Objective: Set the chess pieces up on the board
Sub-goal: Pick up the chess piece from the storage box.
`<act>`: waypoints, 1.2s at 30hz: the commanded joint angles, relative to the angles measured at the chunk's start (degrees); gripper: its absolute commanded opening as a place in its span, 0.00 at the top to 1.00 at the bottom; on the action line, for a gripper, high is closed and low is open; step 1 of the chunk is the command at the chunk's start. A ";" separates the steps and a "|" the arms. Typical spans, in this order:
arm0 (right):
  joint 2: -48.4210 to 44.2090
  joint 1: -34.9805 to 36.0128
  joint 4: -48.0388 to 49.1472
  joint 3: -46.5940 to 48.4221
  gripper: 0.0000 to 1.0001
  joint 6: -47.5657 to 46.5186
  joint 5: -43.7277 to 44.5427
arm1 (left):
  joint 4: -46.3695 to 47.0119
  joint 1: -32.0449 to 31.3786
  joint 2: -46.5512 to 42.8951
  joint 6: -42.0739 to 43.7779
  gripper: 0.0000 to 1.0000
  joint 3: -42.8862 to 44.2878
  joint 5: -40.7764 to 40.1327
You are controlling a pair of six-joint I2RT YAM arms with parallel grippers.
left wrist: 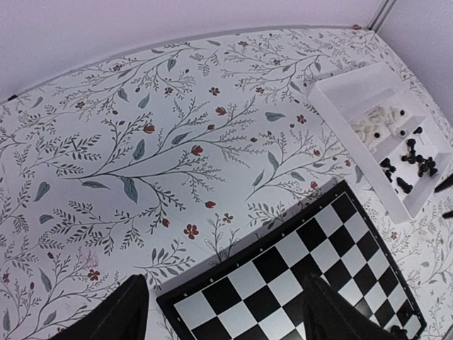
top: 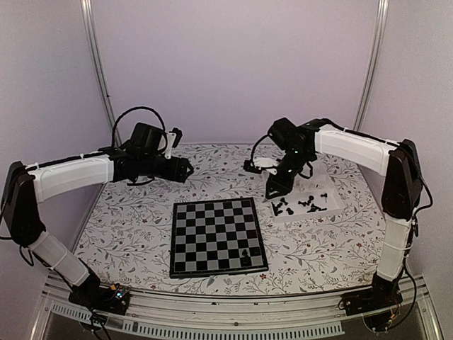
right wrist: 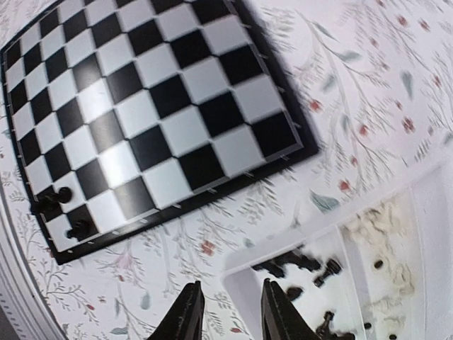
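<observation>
Nearest the arm bases the board (top: pixel 218 236) lies flat on the floral table (top: pixel 134 227), with a few black chess pieces (top: pixel 245 255) standing at its 5 o'clock corner. Just beyond, at 2 o'clock from the board, a white tray (top: pixel 338 204) holds more pieces, black ones in one compartment and white ones in the next. The right gripper (top: pixel 273 194) hangs over the tray's 9 o'clock end, its jaws parted a little with nothing between them. Farther back, at 11 o'clock from the board, the left gripper (top: pixel 187 168) hovers with jaws spread wide, holding nothing.
</observation>
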 commanded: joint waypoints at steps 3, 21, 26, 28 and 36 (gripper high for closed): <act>-3.74 -13.28 8.32 -8.70 0.74 3.88 -2.46 | -0.84 0.81 2.33 0.04 0.24 4.57 2.03; -1.27 -20.73 12.64 -16.68 0.71 1.26 3.62 | -2.10 0.49 6.73 0.94 0.25 9.73 6.34; 0.10 -20.72 11.99 -17.07 0.68 0.36 4.13 | -1.67 0.39 6.39 0.63 0.25 9.04 6.42; 0.84 -20.68 11.98 -17.49 0.67 -0.10 4.18 | -1.46 0.33 6.24 0.51 0.25 8.81 6.49; 3.58 -20.66 12.14 -17.83 0.67 -0.31 4.80 | -1.46 0.11 5.94 0.36 0.25 8.65 6.62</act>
